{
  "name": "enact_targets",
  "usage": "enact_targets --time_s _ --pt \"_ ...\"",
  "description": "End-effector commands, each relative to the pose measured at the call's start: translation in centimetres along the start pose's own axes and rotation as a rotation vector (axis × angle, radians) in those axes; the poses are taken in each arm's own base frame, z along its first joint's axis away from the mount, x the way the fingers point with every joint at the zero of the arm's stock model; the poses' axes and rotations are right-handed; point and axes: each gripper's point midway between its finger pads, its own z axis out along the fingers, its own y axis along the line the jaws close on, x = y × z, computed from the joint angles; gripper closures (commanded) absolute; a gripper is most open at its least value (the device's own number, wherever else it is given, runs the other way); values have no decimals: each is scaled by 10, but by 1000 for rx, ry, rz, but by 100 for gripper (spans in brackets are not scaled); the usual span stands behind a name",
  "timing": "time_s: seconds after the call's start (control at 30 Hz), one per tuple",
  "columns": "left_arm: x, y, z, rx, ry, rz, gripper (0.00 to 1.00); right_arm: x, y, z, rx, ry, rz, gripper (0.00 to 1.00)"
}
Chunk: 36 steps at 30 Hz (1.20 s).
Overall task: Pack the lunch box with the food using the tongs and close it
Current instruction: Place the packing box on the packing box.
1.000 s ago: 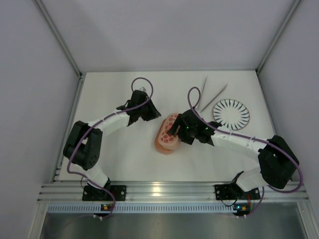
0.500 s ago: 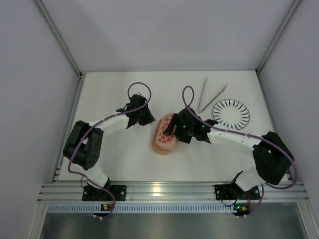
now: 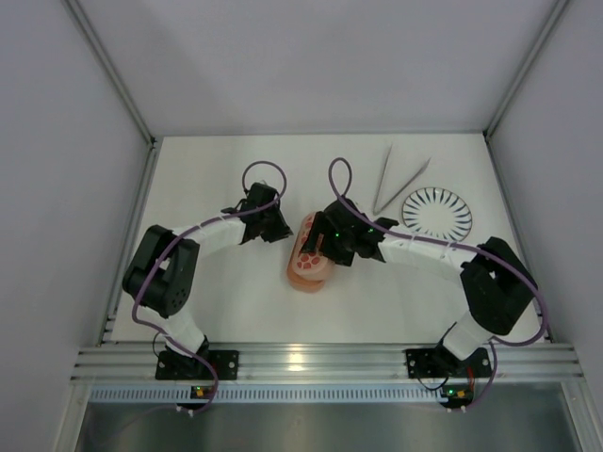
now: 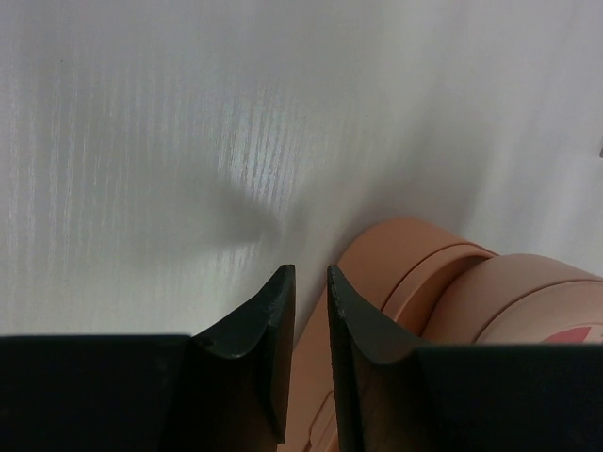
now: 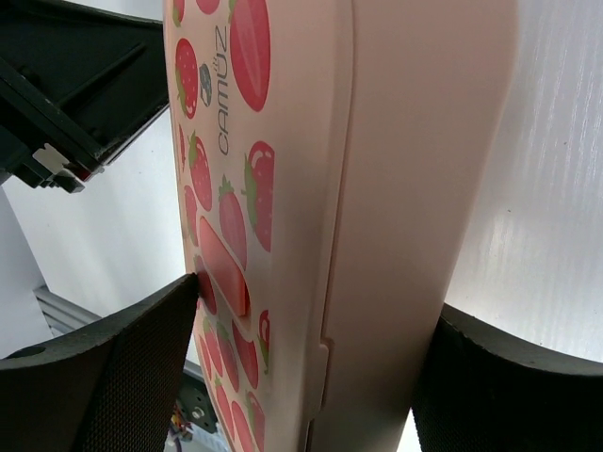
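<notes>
The salmon-pink lunch box (image 3: 306, 259) lies mid-table with its strawberry-printed lid on top. My right gripper (image 3: 318, 249) reaches over its right side. In the right wrist view the lunch box (image 5: 377, 169) fills the space between the jaws of that gripper (image 5: 318, 299), one pad on the lid and the other against the underside. My left gripper (image 3: 283, 229) is at the box's upper left end. Its jaws (image 4: 311, 278) stand a narrow gap apart with nothing between them, just beside the pink box (image 4: 424, 273). The silvery tongs (image 3: 391, 179) lie further back. The food is hidden.
A round white plate with black radial stripes (image 3: 436, 214) sits at the right, beside the tongs. White enclosure walls border the table on the left, back and right. The aluminium rail with both arm bases runs along the near edge.
The right gripper and the lunch box have shifted a little to the left. The left gripper has drawn in toward the box's upper left end.
</notes>
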Motion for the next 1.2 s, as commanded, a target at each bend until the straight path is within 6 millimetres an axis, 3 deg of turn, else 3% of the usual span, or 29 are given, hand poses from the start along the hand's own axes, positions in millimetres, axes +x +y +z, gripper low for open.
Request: enact_targets --time_s 0.0,0.23,1.17 --pt "3 0 2 13 5 -18 75 37 -72 5 270 118 -98 21" --pt "1 -1 1 13 1 -10 75 39 -79 -4 257 91 -71 18" --pt "3 -5 6 32 16 -21 71 36 -67 -48 149 46 -50 10"
